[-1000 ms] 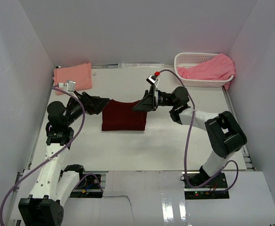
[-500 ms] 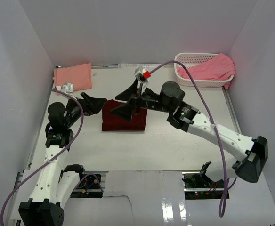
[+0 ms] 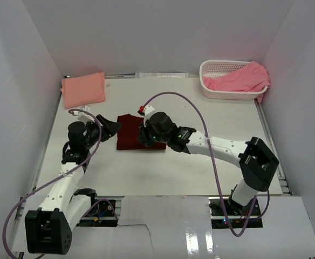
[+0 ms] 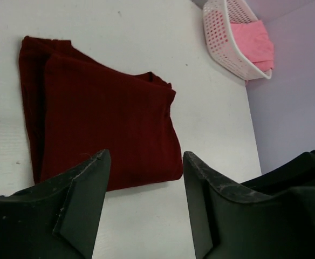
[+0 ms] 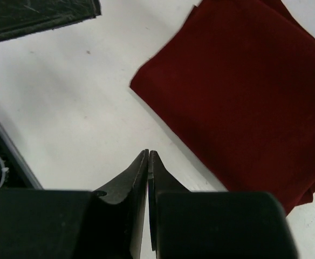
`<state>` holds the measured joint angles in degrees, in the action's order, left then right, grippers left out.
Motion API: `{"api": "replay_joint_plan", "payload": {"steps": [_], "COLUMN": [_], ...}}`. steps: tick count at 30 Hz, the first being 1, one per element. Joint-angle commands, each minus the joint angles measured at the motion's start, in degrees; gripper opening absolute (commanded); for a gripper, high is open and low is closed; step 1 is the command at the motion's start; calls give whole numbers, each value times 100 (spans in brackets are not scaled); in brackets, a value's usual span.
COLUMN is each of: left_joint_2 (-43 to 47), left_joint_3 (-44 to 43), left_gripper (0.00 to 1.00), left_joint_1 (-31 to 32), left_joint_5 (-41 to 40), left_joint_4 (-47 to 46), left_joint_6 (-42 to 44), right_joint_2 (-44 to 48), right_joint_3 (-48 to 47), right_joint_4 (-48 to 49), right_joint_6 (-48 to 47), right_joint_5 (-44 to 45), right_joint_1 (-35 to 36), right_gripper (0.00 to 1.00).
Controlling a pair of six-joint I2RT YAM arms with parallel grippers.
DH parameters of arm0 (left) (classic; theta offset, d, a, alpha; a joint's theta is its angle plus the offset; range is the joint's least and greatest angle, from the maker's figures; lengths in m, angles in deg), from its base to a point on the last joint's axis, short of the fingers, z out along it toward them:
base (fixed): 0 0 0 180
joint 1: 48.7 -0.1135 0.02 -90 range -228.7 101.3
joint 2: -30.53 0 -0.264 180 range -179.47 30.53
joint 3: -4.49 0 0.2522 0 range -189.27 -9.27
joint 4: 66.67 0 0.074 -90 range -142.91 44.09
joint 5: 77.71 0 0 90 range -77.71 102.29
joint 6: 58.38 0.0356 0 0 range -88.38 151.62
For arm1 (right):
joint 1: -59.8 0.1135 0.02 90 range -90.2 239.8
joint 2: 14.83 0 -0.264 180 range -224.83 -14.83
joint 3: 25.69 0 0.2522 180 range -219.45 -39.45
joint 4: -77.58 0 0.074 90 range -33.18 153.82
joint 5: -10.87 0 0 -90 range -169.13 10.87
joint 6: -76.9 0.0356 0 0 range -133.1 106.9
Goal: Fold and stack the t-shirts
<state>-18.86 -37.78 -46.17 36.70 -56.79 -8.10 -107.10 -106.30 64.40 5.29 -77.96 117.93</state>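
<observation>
The folded maroon shirt (image 3: 129, 135) lies mid-desk, likely bound for the peach shirt (image 3: 83, 89). The left gripper (image 4: 144, 162) hovers spread at its left edge, seemingly to grasp it. The right gripper (image 5: 148, 154) is pressed together, empty.

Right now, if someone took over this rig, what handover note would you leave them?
Left gripper: open, empty, at the maroon t-shirt's left edge.
Right gripper: shut, empty, close by the same shirt.
Done: maroon t-shirt lies folded mid-table; salmon-peach t-shirt lies folded at the far left.
Left: pink t-shirt is bunched in the white lattice basket, unfolded; nothing is stacked yet.
</observation>
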Motion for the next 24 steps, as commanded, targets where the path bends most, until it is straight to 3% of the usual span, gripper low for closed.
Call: {"api": "replay_joint_plan", "payload": {"steps": [1,3,5,6,12,24], "left_joint_2": [-378,-624,-756,-922,-1556,-1943], "left_joint_3": [39,91,118,100,65,399], "left_gripper": [65,36,20,2,0,0], "left_joint_1": [160,248,441,659,1144,2006], "left_joint_5": [-453,-690,-945,-1094,-1614,-2704], "left_joint_4": [-289,-315,-429,-447,-903,-1334], "left_joint_6": [-18,-105,-184,-193,-228,211], "right_joint_2": [-168,-274,-387,-449,-889,-1557], "right_joint_3": [-119,189,365,392,357,313], "right_joint_4": [220,738,1048,1163,1593,2139], "right_joint_6": [269,384,446,437,367,384], "right_joint_5": [596,630,735,788,876,1175], "right_joint_1": [-74,-56,-47,-47,-38,-38], "right_gripper": [8,8,8,8,8,8]}}
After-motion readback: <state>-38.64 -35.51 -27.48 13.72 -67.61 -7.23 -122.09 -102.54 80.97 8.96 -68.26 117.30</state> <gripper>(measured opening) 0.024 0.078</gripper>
